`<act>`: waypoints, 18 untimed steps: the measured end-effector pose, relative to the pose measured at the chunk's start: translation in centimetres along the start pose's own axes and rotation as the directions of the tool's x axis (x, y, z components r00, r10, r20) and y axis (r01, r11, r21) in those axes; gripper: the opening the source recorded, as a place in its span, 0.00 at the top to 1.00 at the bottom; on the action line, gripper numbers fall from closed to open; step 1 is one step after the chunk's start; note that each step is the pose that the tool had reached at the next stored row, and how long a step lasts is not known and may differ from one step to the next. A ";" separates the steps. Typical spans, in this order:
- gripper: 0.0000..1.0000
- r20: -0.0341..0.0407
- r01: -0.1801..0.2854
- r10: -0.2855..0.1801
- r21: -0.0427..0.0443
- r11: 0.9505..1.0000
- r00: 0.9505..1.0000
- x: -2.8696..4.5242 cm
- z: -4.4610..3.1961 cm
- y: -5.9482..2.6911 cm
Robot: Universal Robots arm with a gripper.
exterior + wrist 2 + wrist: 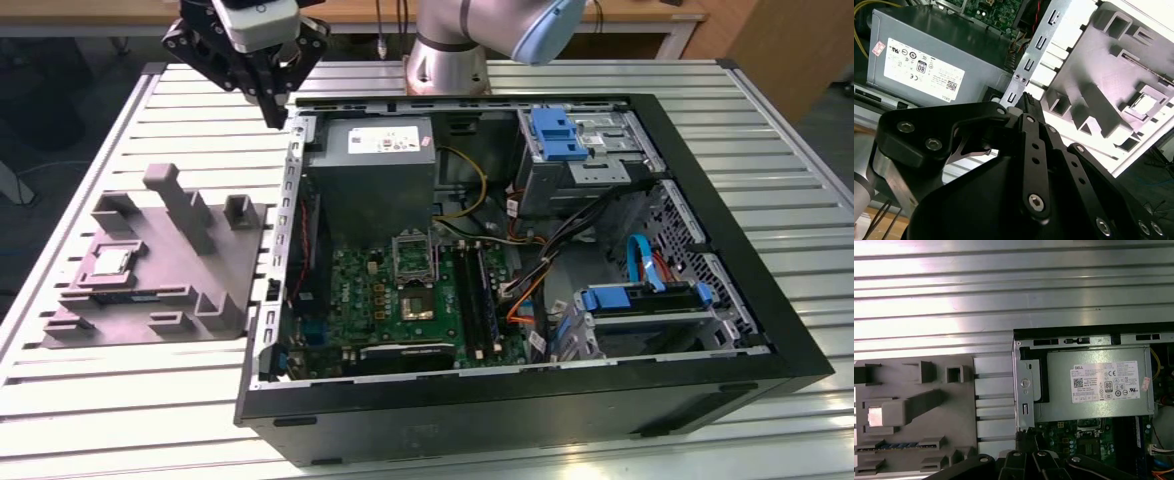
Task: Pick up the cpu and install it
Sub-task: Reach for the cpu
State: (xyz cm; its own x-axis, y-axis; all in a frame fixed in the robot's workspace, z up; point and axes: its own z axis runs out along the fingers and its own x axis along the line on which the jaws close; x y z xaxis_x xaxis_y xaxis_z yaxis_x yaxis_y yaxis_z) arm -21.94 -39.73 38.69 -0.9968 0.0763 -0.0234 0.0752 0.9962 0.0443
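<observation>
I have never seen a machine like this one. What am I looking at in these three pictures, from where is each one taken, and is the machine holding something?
It is a robot arm with a black claw at its end, mounted at a slatted metal table. The exterior view comes from a camera off the arm and shows the whole scene. Both wrist views come from cameras that ride on the arm, so the claw's dark body appears in them.

On the table lies an open computer case. Inside it are a green motherboard and a grey power supply. Beside the case, at the exterior view's left, lies a grey holder tray. The cpu, a small silvery square, sits in one of its pockets.

The claw hangs near a corner of the case, fingers together, holding nothing.
</observation>
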 end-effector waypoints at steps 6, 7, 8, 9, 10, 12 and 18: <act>0.89 0.000 0.000 0.000 0.000 1.000 1.000 0.41 0.00 0.01; 0.89 0.000 0.000 0.000 0.000 1.000 1.000 0.47 0.01 0.00; 0.89 0.000 0.000 0.000 0.000 1.000 1.000 0.51 0.01 0.00; 0.89 0.000 0.000 0.000 0.000 1.000 1.000 0.56 0.01 0.00; 0.89 0.000 0.000 0.000 0.000 1.000 1.000 0.61 0.01 -0.01; 0.89 0.000 0.000 0.000 0.000 1.000 1.000 0.71 0.01 -0.02; 0.89 0.000 0.000 0.000 0.000 1.000 1.000 0.98 0.02 -0.04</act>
State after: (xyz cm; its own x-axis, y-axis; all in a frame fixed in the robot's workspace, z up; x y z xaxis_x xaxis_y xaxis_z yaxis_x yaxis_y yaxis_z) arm -22.92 -39.69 38.64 -0.9968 0.0763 -0.0234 0.0752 0.9962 0.0443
